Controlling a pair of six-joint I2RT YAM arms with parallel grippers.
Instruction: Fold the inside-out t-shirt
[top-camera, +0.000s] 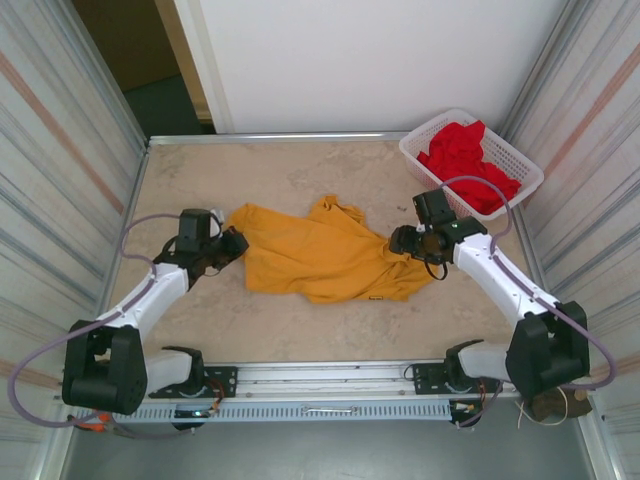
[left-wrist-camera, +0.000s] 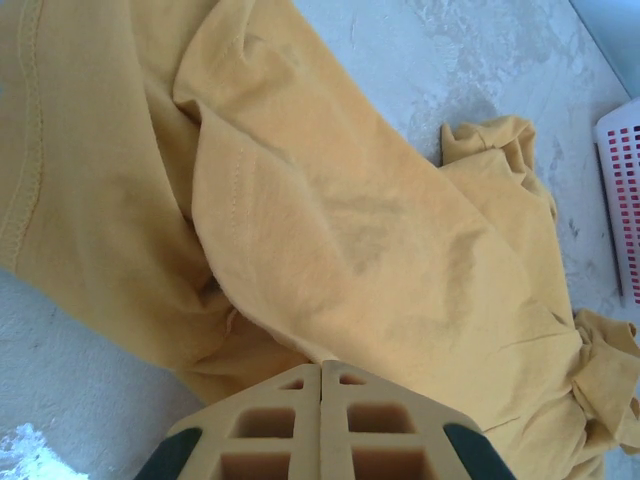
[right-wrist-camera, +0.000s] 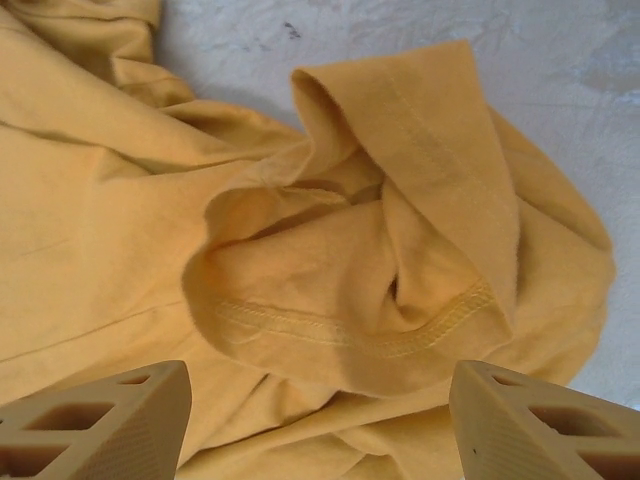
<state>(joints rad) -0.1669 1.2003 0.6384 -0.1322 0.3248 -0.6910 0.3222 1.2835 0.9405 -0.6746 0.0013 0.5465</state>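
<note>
Found the shirt (top-camera: 320, 255) bunched mid-tabletop (top-camera: 250, 330), lying longer left to right, plain yellow with no print showing, well apart from the basket (top-camera: 520, 165) at the far right. Saw the left fingers (left-wrist-camera: 320, 400) pressed shut at the shirt's left edge, seemingly nipping a fold, though could not confirm the depth of that hold from the wrist view. Saw the right fingers (top-camera: 400, 240) spread wide at the shirt's right end, poised either side of a hemmed opening (right-wrist-camera: 350, 320), probably a sleeve, holding nothing. Judged the step as taking two opposite holds for stretching the cloth flat ahead of any fold. Needed, on the right, a drop onto the stitched hem itself rather than the whole rolled bundle, then a firm close before any pull. Needed next an even outward draw from both ends, kept low over the tabletop, for opening the middle creases without twisting. Reckoned a slip likeliest on the left, given perhaps only a thin edge caught; advised a gentle test tug first. Advised against lifting high, for fear of dragging the heap into a rope.
</note>
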